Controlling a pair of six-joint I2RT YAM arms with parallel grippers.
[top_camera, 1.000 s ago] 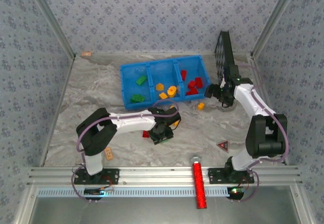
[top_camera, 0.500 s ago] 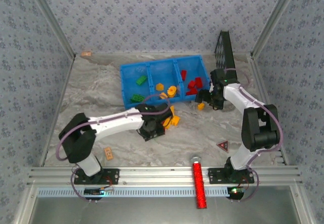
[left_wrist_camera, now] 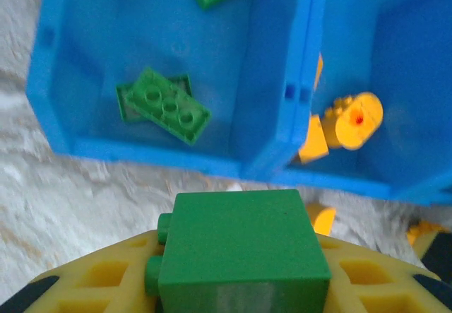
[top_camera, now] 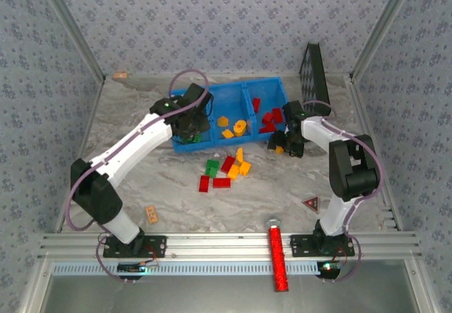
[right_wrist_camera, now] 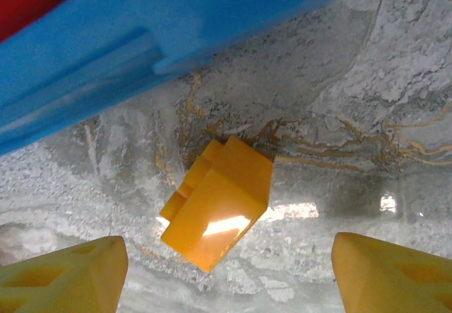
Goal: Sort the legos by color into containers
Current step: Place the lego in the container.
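Legos (top_camera: 226,166) are lying loose at 6 o'clock of the blue tray (top_camera: 229,87). L gripper (top_camera: 187,126) is clenching a green brick (left_wrist_camera: 240,246) at the near edge of the left bin (left_wrist_camera: 85,37) (greens already lying inside). Best carrying it well inside before letting go. R gripper (right_wrist_camera: 229,270) is gaping around an orange brick (right_wrist_camera: 219,203) on the table (top_camera: 141,157), at the tray's 5 o'clock. It's needing centring, then squeezing w/o bumping the tray.

Bright, even overhead light, faint soft shadows; glare patch on orange brick (right_wrist_camera: 220,222), green brick (left_wrist_camera: 240,246) perhaps slightly blurred
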